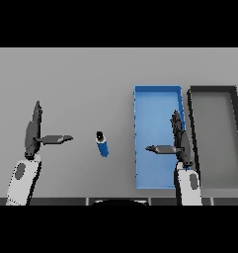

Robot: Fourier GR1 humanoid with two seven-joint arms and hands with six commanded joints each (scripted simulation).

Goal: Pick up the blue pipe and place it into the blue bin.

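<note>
The blue pipe (102, 144) stands on end on the grey table, its dark ring-shaped end facing up, left of the blue bin (152, 111). My left hand (32, 132) is open over the table left of the pipe, fingers straight and thumb pointing toward the pipe; it does not touch it. My right hand (180, 142) is open over the blue bin, fingers straight, thumb pointing left. Both hands are empty.
A dark-rimmed grey bin (214, 133) stands directly right of the blue bin. The grey table (81, 79) stretches behind and left of the pipe.
</note>
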